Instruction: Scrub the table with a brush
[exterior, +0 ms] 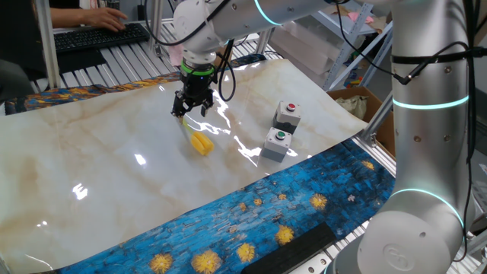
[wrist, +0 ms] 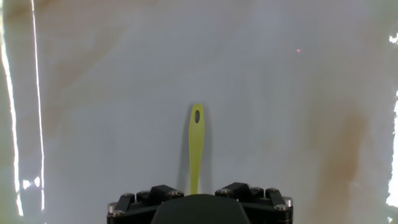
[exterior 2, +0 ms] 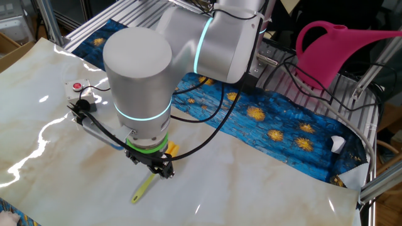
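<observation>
Hand [wrist: 194, 198] spread wide above the brush [wrist: 196, 146] handle, brush flat mid-table [exterior: 91, 152], edges well off.

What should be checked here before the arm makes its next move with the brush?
1. Brush lying flat on the table: ok.
2. Gripper open: ok.
3. Gripper lined up over the handle, pointing down: ok.
4. Handle actually between the fingers: cannot tell.
5. Grey button boxes apart from the brush: ok.
6. Brush head free of cables: ok.
</observation>
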### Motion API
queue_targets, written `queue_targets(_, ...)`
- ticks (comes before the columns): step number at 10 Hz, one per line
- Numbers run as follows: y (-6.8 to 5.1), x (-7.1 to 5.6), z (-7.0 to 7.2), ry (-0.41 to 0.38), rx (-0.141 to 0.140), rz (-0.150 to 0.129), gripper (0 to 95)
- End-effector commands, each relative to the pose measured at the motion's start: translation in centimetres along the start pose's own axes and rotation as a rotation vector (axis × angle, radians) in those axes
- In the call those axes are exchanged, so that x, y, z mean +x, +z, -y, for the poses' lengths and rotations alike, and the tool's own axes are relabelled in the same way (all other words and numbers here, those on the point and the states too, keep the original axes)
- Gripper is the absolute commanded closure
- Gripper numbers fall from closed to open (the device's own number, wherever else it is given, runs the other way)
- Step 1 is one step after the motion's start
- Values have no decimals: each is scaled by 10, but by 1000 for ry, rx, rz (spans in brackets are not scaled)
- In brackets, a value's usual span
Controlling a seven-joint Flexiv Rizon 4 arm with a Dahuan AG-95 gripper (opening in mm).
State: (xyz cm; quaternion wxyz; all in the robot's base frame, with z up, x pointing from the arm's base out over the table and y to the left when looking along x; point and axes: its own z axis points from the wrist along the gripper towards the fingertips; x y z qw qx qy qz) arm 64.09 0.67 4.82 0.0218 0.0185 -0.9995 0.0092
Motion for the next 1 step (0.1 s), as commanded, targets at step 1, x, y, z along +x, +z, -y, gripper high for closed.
queue_targets(1,0,0,0,2,2,-2,190)
